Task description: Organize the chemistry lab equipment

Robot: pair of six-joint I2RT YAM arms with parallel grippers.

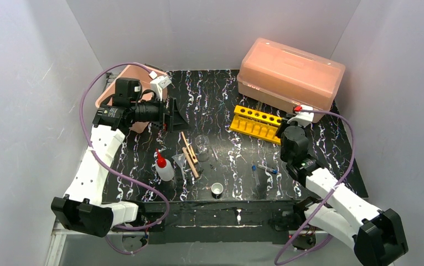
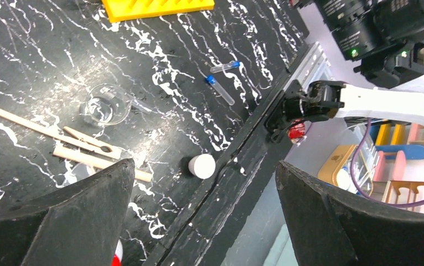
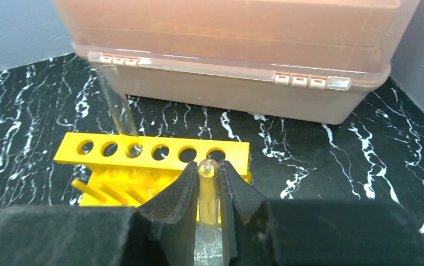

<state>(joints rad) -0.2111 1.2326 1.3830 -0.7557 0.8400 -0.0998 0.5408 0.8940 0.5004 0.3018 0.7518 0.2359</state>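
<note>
Because the right gripper [image 3: 207, 170] is clamped on a clear tube [image 3: 207, 199], its jaws stand only slightly apart, pressed against the glass on both sides. The tube's rounded end lies just on the near side of the yellow holed rack [image 3: 237, 152], in line with the hole at the rack's right end. A second clear tube [image 3: 118, 111] leans in the rack's third hole from the left.

The left gripper [image 1: 175, 115] is spread fully wide and holds nothing. It hangs above the surface well to the left of the rack.

Surface, from the near edge outward:
- The tiny white cup [image 1: 216, 189] stands nearest, well in front of the rack's left end.
- The small white squeeze bottle with red nozzle [image 1: 164, 168] stands upright further left of the rack.
- Two blue-capped clear tubes [image 1: 265, 169] lie flat in front of the rack's right half.
- The wooden clamps [image 1: 189, 151] lie side by side left of the rack, beside the clear glass beaker [image 1: 201, 145].
- The big pink lidded box [image 1: 290, 75] sits closed directly behind the rack.

The table [image 1: 221, 100] is black with white veining. Plain grey walls [image 1: 210, 33] enclose it behind and beside the rack.
</note>
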